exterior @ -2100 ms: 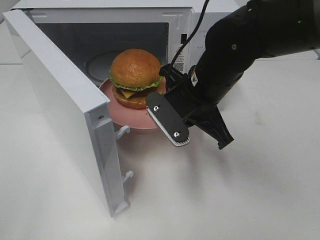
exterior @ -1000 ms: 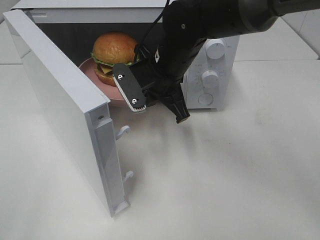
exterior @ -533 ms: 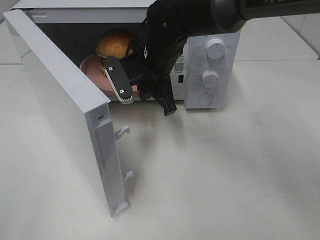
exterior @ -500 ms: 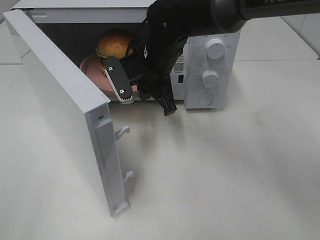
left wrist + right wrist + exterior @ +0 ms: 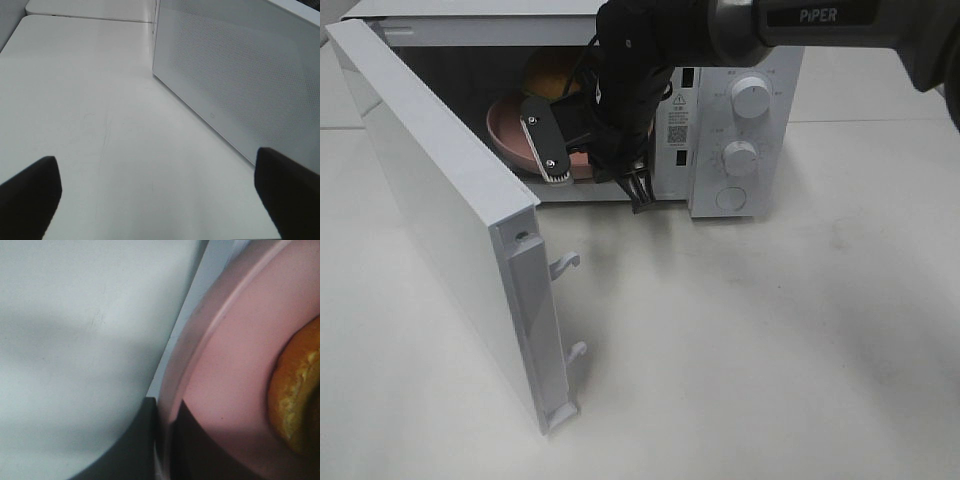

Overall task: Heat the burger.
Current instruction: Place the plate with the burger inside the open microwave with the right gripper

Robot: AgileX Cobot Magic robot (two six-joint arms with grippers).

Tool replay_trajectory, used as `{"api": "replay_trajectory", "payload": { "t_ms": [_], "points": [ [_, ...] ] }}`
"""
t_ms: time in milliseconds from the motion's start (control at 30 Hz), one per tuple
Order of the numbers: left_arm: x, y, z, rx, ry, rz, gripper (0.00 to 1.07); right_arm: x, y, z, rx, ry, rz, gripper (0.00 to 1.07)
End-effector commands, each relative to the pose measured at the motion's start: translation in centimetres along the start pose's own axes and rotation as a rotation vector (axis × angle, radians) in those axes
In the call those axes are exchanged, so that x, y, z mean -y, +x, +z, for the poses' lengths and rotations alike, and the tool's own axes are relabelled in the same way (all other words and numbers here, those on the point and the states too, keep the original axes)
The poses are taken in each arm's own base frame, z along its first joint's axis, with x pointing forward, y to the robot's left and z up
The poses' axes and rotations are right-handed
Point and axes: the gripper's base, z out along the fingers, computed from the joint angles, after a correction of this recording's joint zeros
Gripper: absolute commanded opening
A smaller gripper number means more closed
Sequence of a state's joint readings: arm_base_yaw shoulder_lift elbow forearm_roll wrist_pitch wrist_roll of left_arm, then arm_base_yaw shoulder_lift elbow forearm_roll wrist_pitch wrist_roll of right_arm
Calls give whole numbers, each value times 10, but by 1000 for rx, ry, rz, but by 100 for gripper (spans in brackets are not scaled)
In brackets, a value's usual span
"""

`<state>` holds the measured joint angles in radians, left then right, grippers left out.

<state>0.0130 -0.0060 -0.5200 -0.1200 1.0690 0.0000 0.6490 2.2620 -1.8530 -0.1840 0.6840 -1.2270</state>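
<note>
I hold the right hand point(image 5: 590, 170) clamped on the near rim of the plate point(image 5: 510, 135); the right wrist view shows that rim pinched between the two dark fingers point(image 5: 145, 440). Over the last two seconds the plate has moved from in front of the opening into the microwave point(image 5: 740, 60). The burger point(image 5: 552, 72) sits on the plate inside the cavity, mostly hidden by my arm. I cannot tell whether the plate rests on the cavity floor yet. I judge loading to be nearly complete. Remaining steps: lower the plate, release, withdraw, shut the door point(image 5: 430, 180), set the knobs point(image 5: 750, 97). The left hand point(image 5: 159, 200) hangs idle over the bench point(image 5: 770, 350) outside the door, fingers apart.
</note>
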Motion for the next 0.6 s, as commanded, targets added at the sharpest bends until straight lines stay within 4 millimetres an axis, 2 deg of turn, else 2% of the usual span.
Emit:
{"api": "replay_trajectory", "payload": {
  "t_ms": [33, 333, 600],
  "points": [
    [0, 1, -2, 15, 5, -7, 99, 14, 2, -7, -1, 78, 5, 0],
    [0, 1, -2, 15, 5, -7, 99, 18, -6, 8, 5, 84, -9, 0],
    [0, 1, -2, 15, 5, -7, 99, 18, -14, 10, 22, 114, -47, 0]
  ]
}}
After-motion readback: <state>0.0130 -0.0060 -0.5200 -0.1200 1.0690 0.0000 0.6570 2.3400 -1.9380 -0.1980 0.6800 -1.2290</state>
